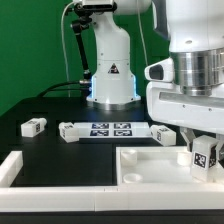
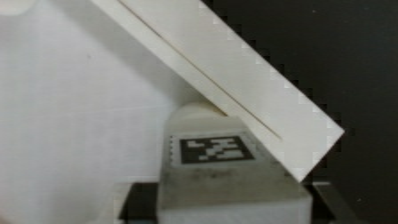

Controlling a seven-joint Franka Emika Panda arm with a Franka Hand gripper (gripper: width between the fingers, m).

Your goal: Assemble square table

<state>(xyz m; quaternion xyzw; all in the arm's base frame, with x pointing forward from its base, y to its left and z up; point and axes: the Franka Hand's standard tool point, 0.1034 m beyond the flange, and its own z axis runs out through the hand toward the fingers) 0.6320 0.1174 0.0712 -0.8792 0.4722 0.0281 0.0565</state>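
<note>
My gripper (image 1: pixel 203 148) is shut on a short white tagged leg (image 1: pixel 206 157) and holds it upright at the exterior view's right, above the near right part of the large white square tabletop (image 1: pixel 150 168). In the wrist view the leg (image 2: pixel 217 150) sits between my two dark fingers (image 2: pixel 144 203), with its tag facing the camera. The tabletop's flat face (image 2: pixel 71 100) and its raised edge (image 2: pixel 240 75) lie just beyond the leg. A second tagged leg (image 1: pixel 33 126) lies on the black table at the left. Another one (image 1: pixel 163 133) lies beside the marker board's right end.
The marker board (image 1: pixel 108 130) lies flat in the middle of the table in front of the robot base (image 1: pixel 112 75). A low white border bar (image 1: pixel 10 168) runs along the near left corner. A green backdrop stands behind.
</note>
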